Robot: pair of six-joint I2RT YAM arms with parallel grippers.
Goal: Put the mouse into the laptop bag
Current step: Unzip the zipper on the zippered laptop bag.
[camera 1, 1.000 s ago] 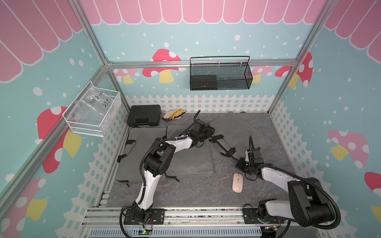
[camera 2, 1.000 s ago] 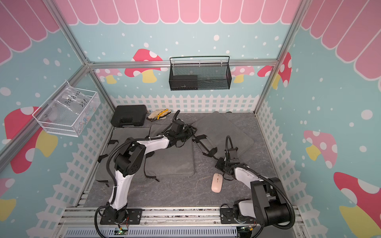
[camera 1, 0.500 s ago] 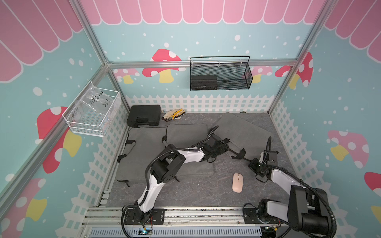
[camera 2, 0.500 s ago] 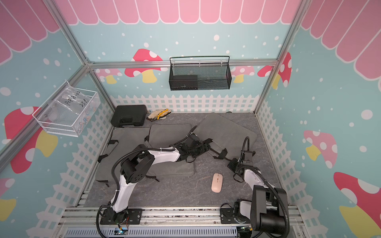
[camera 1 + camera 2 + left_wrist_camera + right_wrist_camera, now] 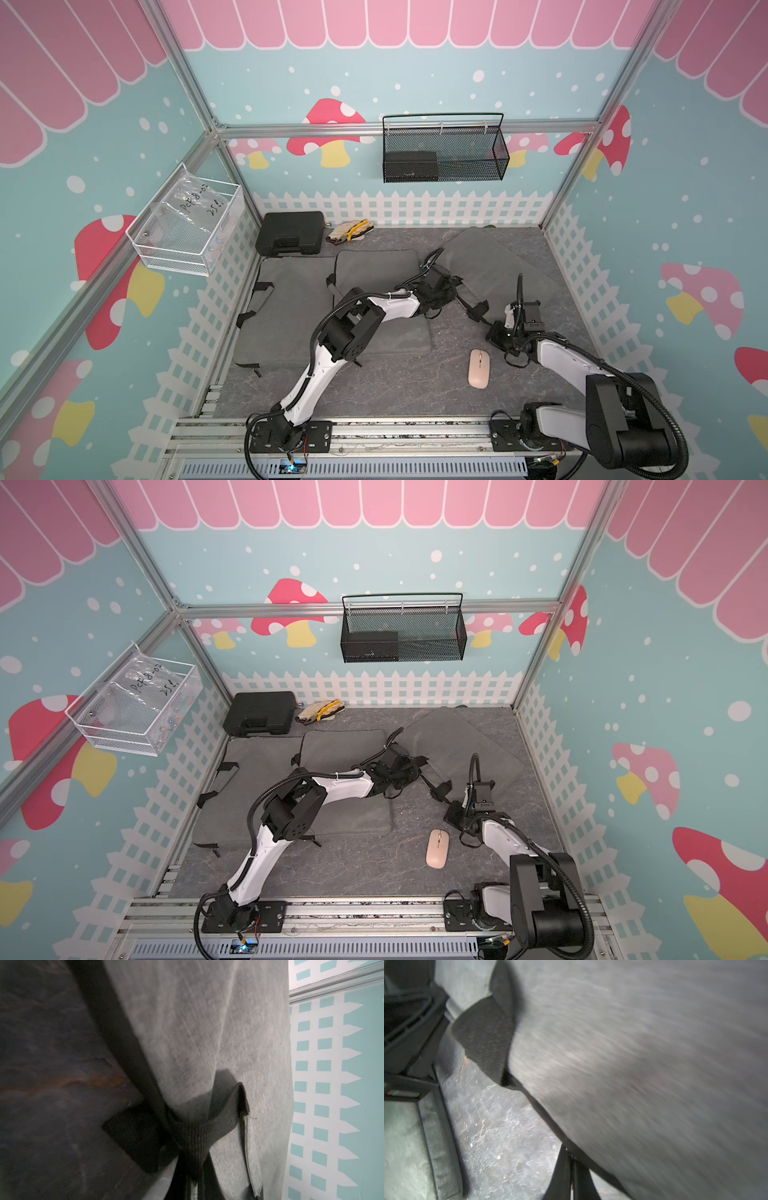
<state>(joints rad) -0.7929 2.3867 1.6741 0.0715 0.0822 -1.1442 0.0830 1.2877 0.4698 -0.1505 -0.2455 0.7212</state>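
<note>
The pink mouse (image 5: pixel 478 368) (image 5: pixel 436 848) lies on the dark tabletop, in front of the grey laptop bag (image 5: pixel 374 270) (image 5: pixel 345 750), which lies spread open. The bag's flap (image 5: pixel 490 266) reaches to the right. My left gripper (image 5: pixel 452 287) (image 5: pixel 195 1169) is shut on a black webbing strap (image 5: pixel 207 1126) at the flap's near edge. My right gripper (image 5: pixel 496 334) (image 5: pixel 572 1159) sits just behind the mouse, to its right. It is shut on the flap's dark piped edge (image 5: pixel 542 1111). The mouse is out of both wrist views.
A black hard case (image 5: pixel 289 238) and a pair of work gloves (image 5: pixel 349 230) lie at the back left. A black mesh basket (image 5: pixel 444 153) hangs on the back wall and a white wire basket (image 5: pixel 187 228) on the left wall. Loose bag straps (image 5: pixel 253 299) trail left.
My left gripper moved right and nearer along the bag, then shut on the strap. The right gripper swung right and came back left, staying shut. The flap shifted rightward. The mouse has not moved.
</note>
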